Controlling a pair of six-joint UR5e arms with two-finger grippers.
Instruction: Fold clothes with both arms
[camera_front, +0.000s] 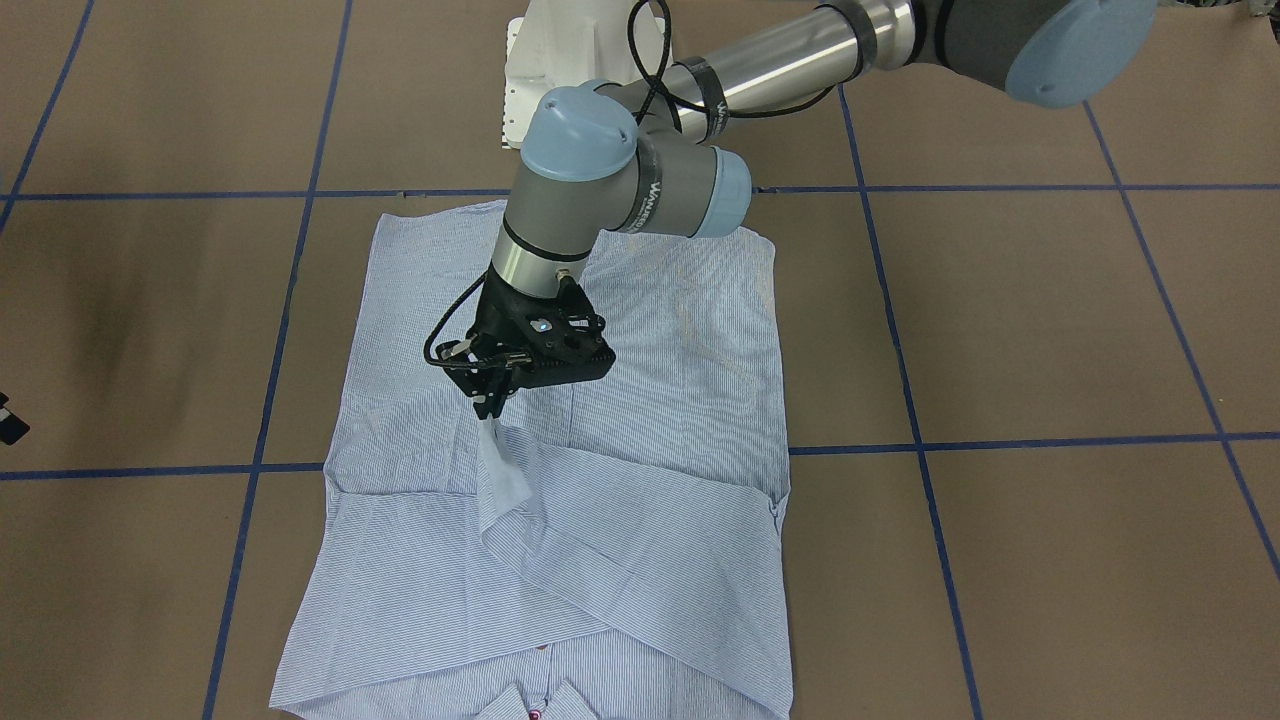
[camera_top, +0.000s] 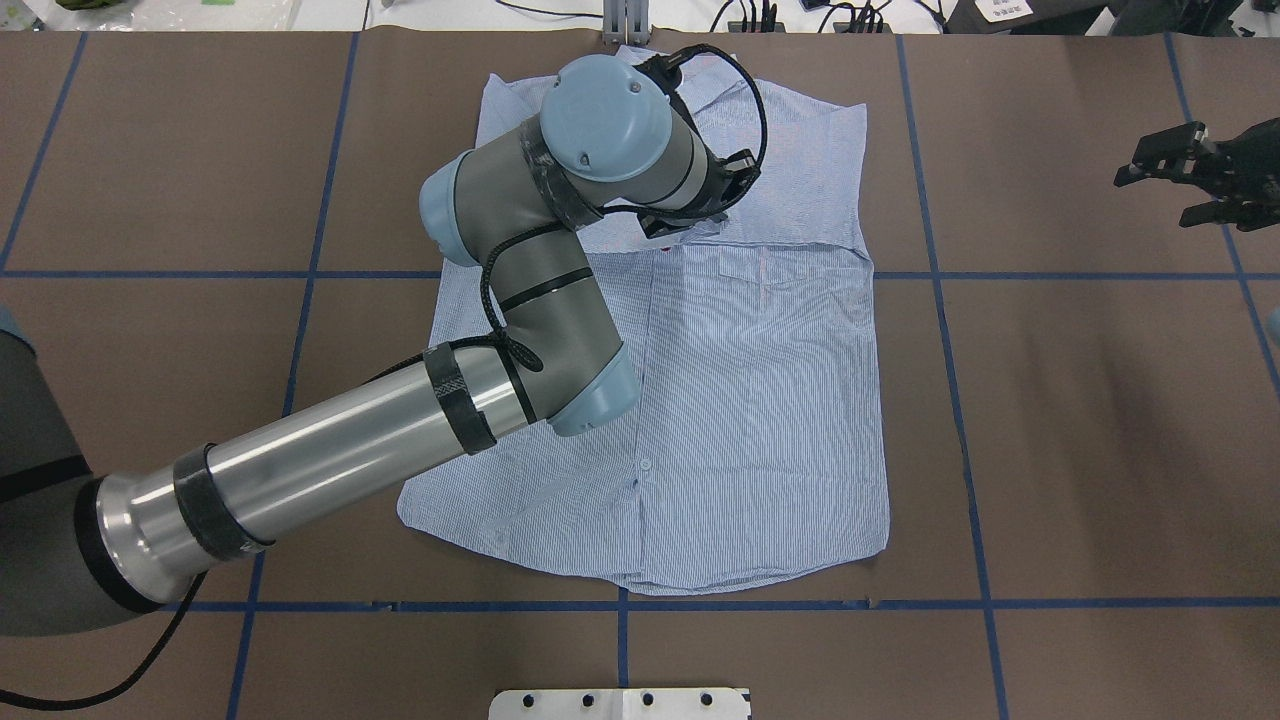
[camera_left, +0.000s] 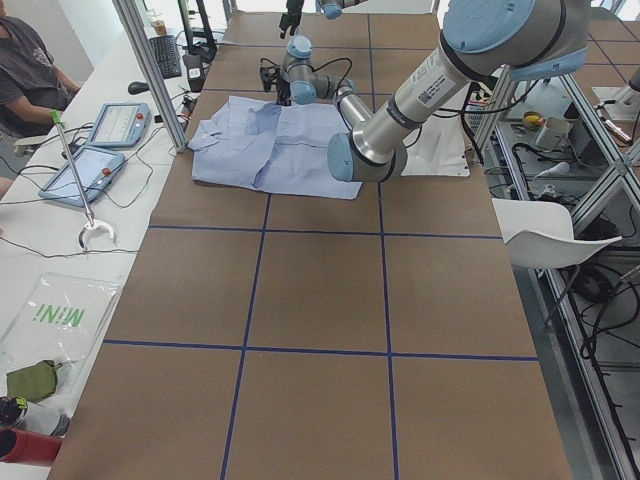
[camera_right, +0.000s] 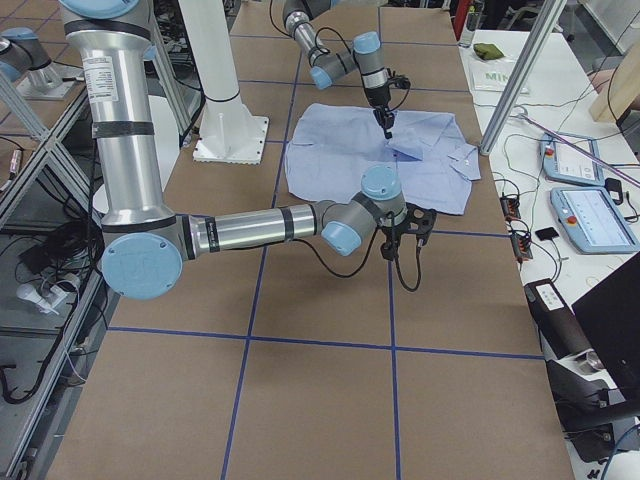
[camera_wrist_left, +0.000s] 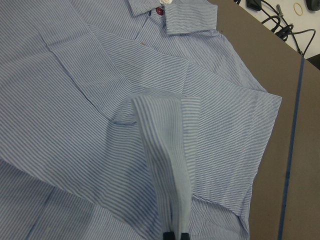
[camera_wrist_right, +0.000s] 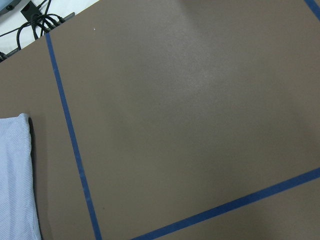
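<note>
shirt (camera_front: 650, 520): light blue, fine white stripes; collar button (camera_wrist_left: 159, 11) dark red. table (camera_front: 1050, 320) brown, blue tape lines (camera_front: 1000, 443) in a grid. left arm (camera_top: 330, 440): silver tubes, grey joints, light-blue caps, black cable. left gripper (camera_front: 490, 408) black. pedestal (camera_front: 545, 60) white.

The left arm (camera_top: 330, 440) and right arm (camera_right: 250, 225) are built of silver tubes and grey joints capped in light blue. Black cable (camera_front: 440, 335) and white-lettered black bands (camera_front: 652, 190) are carried.

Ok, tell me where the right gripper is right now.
In the overhead view the right gripper hangs at the far right edge over bare table, beyond the blue tape line to the right of the shirt and well clear of it.
</note>
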